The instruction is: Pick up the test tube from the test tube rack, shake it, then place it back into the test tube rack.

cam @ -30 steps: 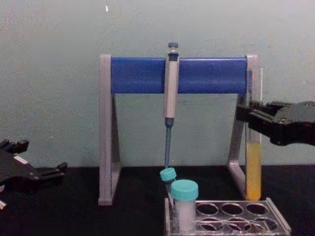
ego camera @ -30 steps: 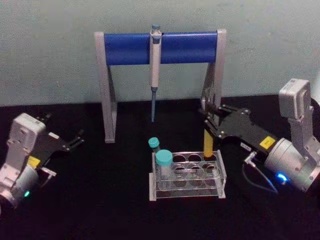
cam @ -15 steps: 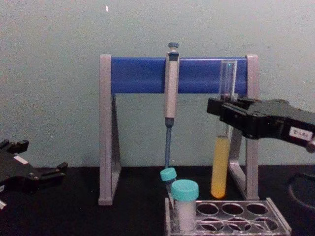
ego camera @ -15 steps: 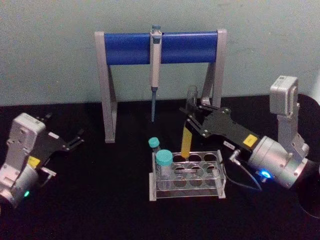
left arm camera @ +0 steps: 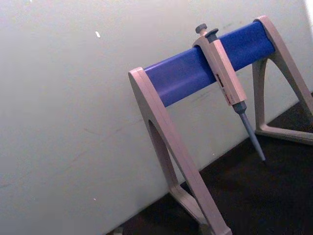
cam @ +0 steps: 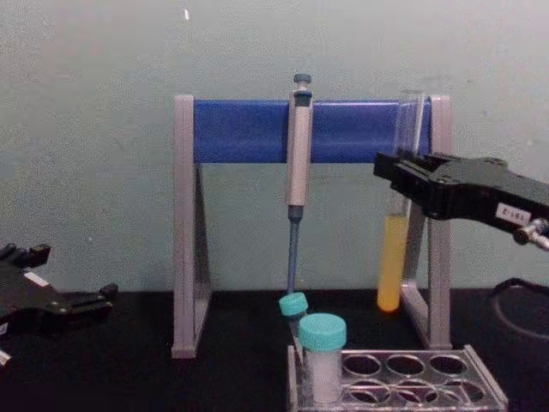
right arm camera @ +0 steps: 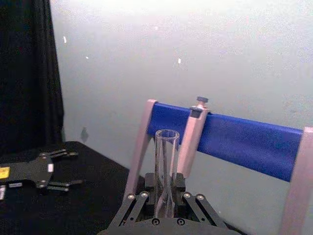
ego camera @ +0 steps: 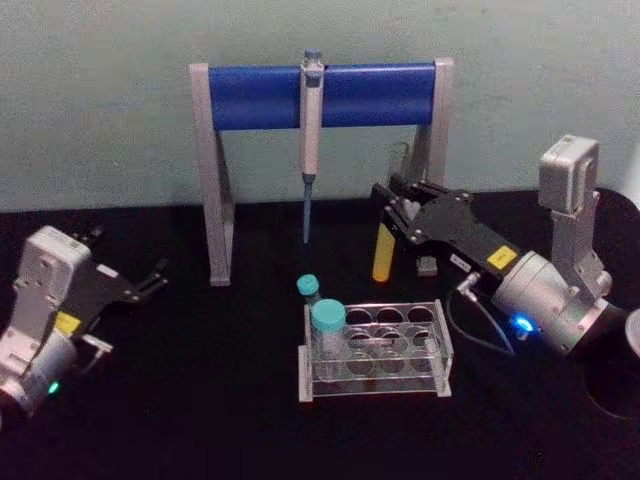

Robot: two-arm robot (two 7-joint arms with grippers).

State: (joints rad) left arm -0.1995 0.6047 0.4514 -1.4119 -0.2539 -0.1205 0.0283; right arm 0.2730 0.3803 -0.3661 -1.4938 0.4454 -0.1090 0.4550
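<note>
**A:** Yellow liquid fills the lower part of the test tube (ego camera: 383,256), and we see that tube well out of the test tube rack (ego camera: 372,388). It hangs above and behind the rack's right end, its rounded bottom clear of every hole.

**B:** Agreed. The right gripper (ego camera: 386,203) pinches it on the clear glass above the liquid. In the right wrist view its two fingers press on the tube from either side. The tube stands nearly upright, leaning a little.

**A:** So we count the pick-up as done. Is the shake done too?

**B:** We cannot tell that from a single moment. Held up in the air behind the rack, the tube looks to us to be in the shaking step, or right at its edge.

**A:** Then what is left, as we judge it, is whatever remains of the shake, and after that the return. The tube has to come forward over an open hole and be lowered in.

**B:** The holes toward the rack's right end look free to us. Two teal-capped vials (ego camera: 327,318) stand at the rack's left end.

**A:** And the left gripper (ego camera: 128,256)?

**B:** It rests well off to the rack's left, fingers spread, holding nothing. We take it as parked.
</note>
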